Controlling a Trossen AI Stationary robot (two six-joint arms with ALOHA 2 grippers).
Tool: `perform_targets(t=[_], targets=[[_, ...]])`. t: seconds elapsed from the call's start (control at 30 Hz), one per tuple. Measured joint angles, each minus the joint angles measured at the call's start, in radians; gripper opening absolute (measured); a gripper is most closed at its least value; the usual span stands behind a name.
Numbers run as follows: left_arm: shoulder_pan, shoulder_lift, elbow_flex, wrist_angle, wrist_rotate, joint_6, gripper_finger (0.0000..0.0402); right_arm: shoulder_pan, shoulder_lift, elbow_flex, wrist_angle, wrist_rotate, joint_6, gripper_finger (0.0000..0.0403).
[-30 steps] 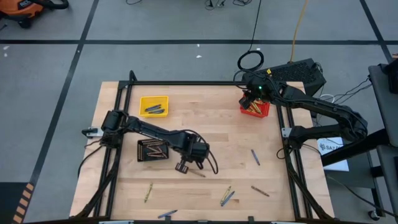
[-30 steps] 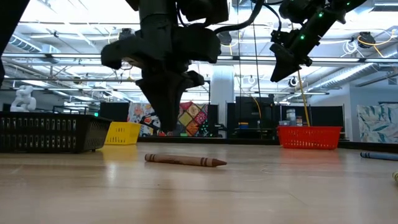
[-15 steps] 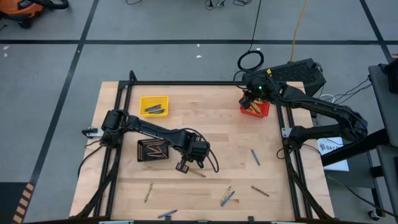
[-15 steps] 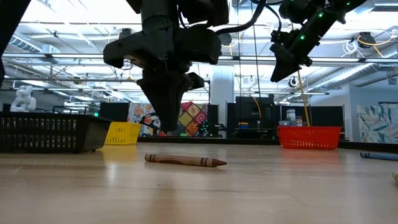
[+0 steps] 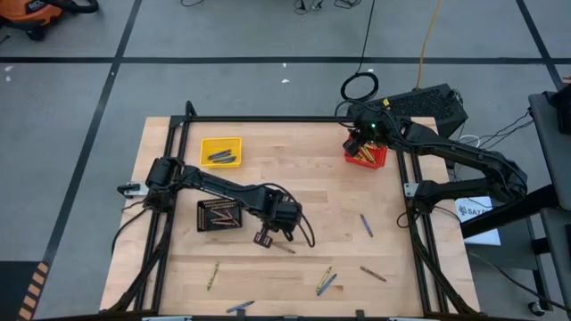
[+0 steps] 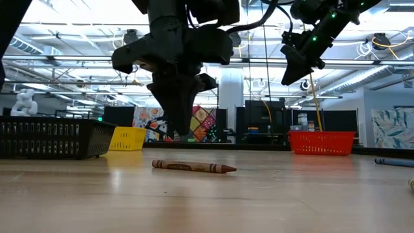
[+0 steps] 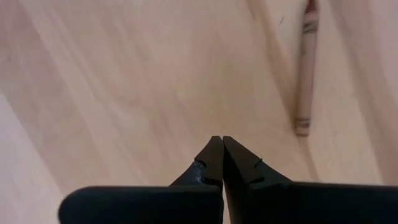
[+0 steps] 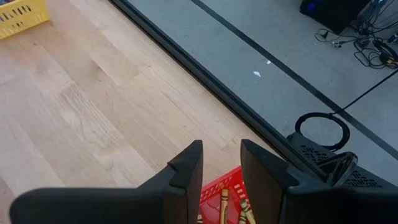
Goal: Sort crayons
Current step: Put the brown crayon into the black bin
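Mid-frame, the left gripper (image 5: 262,239) hangs with fingers pinched together, empty, beside a brown crayon (image 5: 284,248); next, spread and straddle it. Right gripper (image 5: 355,143), fingers slightly apart, waits over the red basket (image 5: 382,159).

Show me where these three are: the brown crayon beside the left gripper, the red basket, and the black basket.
brown crayon (image 6: 193,167): low view, middle of its paper wrapper.
red basket (image 6: 321,143): low view, front mesh wall.
black basket (image 6: 48,138): low view, front mesh wall.
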Motion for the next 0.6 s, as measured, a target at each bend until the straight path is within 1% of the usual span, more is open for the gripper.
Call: perform_targets(t=[0.17, 0.3, 0.33, 0.4, 0.5, 0.53, 0.6], targets=[[0.0, 0.0, 0.0, 0.027, 0.078, 0.0, 0.0, 0.0, 0.0, 0.0, 0.0, 0.008, 0.0, 0.0096], [0.0, 0.0, 0.0, 0.028, 0.111, 0.004, 0.0, 0.0, 0.0, 0.0, 0.0, 0.08, 0.0, 0.0096], [0.0, 0.0, 0.0, 0.028, 0.115, 0.008, 0.0, 0.0, 0.0, 0.0, 0.0, 0.082, 0.001, 0.0096], [0.0, 0.0, 0.0, 0.036, 0.107, 0.009, 0.0, 0.0, 0.0, 0.0, 0.0, 0.073, 0.009, 0.0096], [0.0, -0.001, 0.0, 0.047, 0.054, -0.01, 0.0, 0.0, 0.0, 0.0, -0.003, 0.045, 0.015, 0.0096], [0.0, -0.001, 0.0, 0.04, 0.057, -0.025, 0.0, 0.0, 0.0, 0.0, -0.003, 0.039, 0.016, 0.0096], [0.001, -0.005, -0.001, 0.031, 0.107, -0.022, 0.0, 0.0, 0.0, 0.0, -0.003, 0.022, 0.015, 0.0096]])
